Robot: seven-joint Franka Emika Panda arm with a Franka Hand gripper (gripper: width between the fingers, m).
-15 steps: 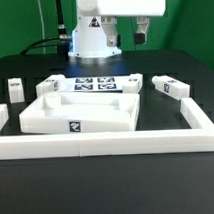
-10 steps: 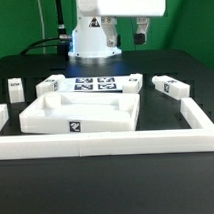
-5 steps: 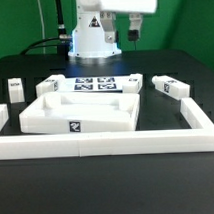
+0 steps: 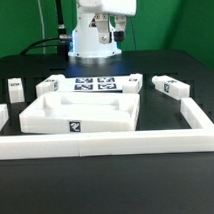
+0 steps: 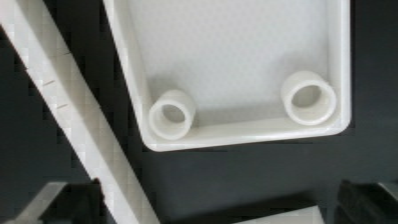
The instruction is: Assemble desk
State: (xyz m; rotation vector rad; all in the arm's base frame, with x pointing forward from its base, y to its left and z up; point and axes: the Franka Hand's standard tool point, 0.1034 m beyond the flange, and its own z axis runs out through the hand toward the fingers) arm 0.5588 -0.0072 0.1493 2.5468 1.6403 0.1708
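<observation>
— Has it got hold of anything?

— No. In the wrist view the gripper (image 5: 214, 202) is spread wide, with a dark fingertip (image 5: 54, 199) out at either side. There's nothing held between them.

— Where's it hanging?

— High up at the back, well clear of every part.

— And the desk?

— It's all in pieces. The desk top (image 4: 45, 121) lies hollow side up, just behind the front stretch of the border rail (image 4: 116, 144). From the wrist view you can see two round sockets (image 5: 169, 114) in the corners at one end, and the rail runs along one long side.

— The legs?

— All loose, in a row behind the top. The far-left leg (image 4: 14, 90) and inner-left leg (image 4: 51, 85) are towards the exterior view's left. The inner-right leg (image 4: 134, 83) and far-right leg (image 4: 171, 88) are towards its right. The marker board (image 4: 94, 85) lies flat between the inner pair.
</observation>
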